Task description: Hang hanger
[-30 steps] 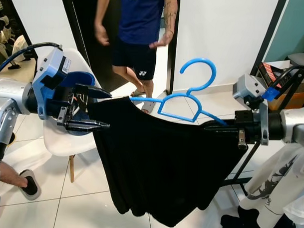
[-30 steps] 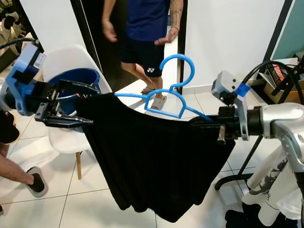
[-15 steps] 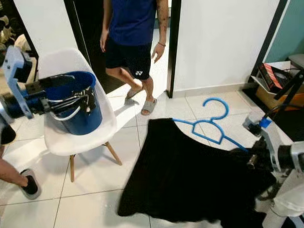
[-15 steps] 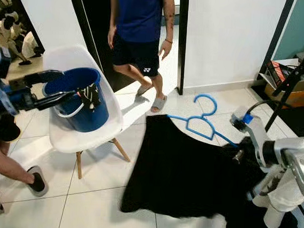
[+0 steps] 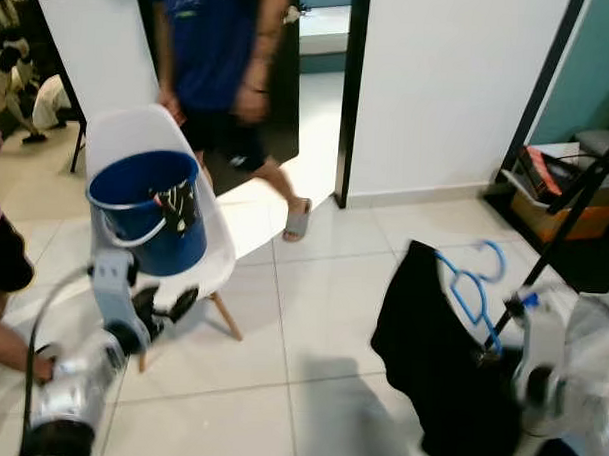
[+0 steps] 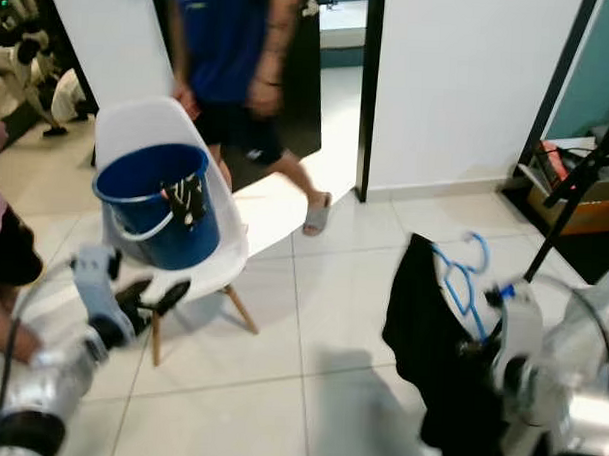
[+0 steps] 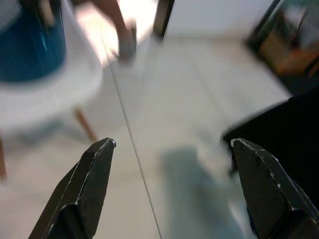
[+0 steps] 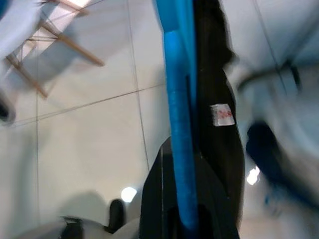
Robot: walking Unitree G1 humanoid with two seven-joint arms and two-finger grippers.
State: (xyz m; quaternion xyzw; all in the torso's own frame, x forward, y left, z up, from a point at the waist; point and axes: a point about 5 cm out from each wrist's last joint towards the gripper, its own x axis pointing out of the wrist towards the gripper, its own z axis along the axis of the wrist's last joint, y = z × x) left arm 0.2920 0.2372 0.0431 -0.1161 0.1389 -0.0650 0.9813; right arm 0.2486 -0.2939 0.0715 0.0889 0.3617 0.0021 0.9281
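Right wrist view: pincer (image 8: pixel 182 219) blurrily clamps hanger (image 8: pixel 177 99).

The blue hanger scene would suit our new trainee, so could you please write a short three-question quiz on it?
1. True or false: the right gripper is shut on the blue hanger.
2. What stands on the white chair? A) a blue bucket B) a cardboard box C) a folded towel
3. Fill in: the left gripper is ____, holding nothing.

Key:
1. True; the black garment hangs from the hanger.
2. A, the blue bucket.
3. Open; its fingers are spread wide over the floor tiles.
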